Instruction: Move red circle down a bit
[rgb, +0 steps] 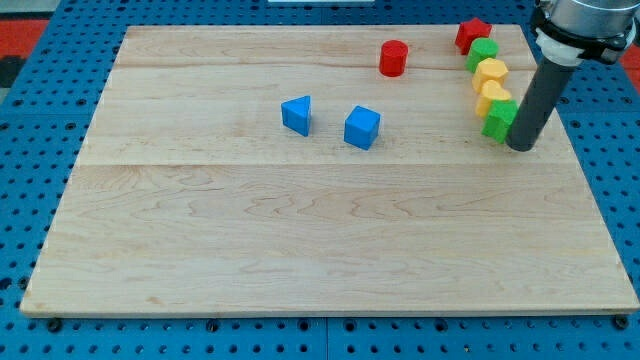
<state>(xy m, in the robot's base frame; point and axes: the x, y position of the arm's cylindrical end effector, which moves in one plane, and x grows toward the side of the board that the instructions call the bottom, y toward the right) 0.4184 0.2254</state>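
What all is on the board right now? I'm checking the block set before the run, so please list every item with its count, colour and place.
Red cylinder: 1, red, top of the board, right of centre.
Blue triangular block: 1, blue, near the middle, upper half.
Blue cube: 1, blue, just right of the triangular block.
Red star-like block: 1, red, top right, heading a column of blocks.
Green blocks: 2, green, one below the red star, one at the column's bottom.
Yellow blocks: 2, yellow, mid-column and.
Wooden board: 1, pale wood, on a blue pegboard.
My tip: 1, dark rod, just right of the lower green block.
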